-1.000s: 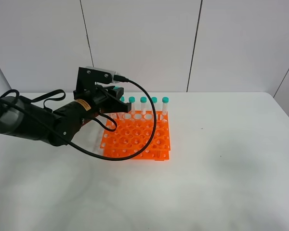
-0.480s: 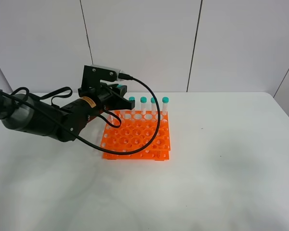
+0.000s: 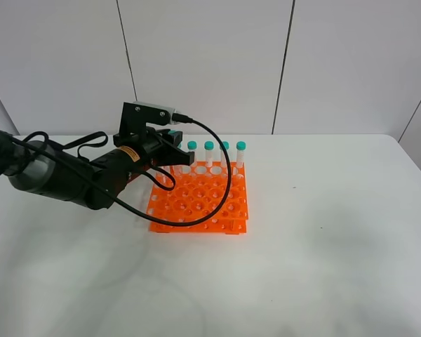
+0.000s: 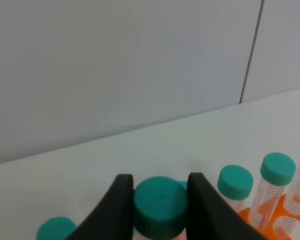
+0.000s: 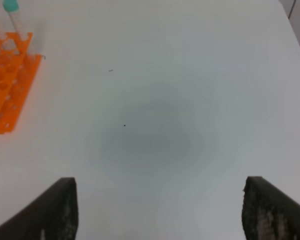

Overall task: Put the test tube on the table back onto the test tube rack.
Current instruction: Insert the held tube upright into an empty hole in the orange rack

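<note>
The orange test tube rack stands mid-table on the white table. Several teal-capped tubes stand upright in its back row. My left gripper hangs over the back-left part of the rack. In the left wrist view its black fingers are shut on the teal cap of the test tube, held upright; the tube's body is hidden. Other caps stand close beside it. My right gripper is open and empty above bare table, right of the rack.
A black cable loops from the left wrist over the rack's middle. The bulky left arm lies across the table's left side. Grey wall panels stand right behind the table's far edge.
My left gripper, with the tube in it, has moved right and toward the rack's back row, then dropped slightly. The right gripper shows only now.
</note>
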Robot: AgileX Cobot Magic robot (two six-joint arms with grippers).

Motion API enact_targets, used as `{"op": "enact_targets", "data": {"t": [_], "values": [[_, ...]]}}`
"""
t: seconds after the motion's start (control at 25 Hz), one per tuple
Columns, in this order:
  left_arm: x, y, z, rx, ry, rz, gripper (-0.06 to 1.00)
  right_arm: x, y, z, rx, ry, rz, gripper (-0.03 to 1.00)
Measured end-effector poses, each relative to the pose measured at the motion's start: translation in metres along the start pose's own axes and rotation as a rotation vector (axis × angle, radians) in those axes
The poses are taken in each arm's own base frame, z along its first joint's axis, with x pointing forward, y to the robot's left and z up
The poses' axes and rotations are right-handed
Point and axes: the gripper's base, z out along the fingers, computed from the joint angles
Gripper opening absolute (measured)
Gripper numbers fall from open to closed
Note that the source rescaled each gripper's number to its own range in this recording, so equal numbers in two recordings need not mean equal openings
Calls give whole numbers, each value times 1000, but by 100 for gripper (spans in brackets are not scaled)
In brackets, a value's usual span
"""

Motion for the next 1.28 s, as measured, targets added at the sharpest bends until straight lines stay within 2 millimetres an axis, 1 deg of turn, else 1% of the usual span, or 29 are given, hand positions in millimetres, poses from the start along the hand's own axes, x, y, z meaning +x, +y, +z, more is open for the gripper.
{"op": "enact_targets", "data": {"t": [1.08,1.16,1.28], "values": [[1,1,0,-11,10,-44,0,0,0,0,-2,0,1,87],[3,1,1,-14,13,-47,0,0,0,0,-2,0,1,87],[11,1,3,-18,36,-47,0,0,0,0,-2,0,1,87]]}}
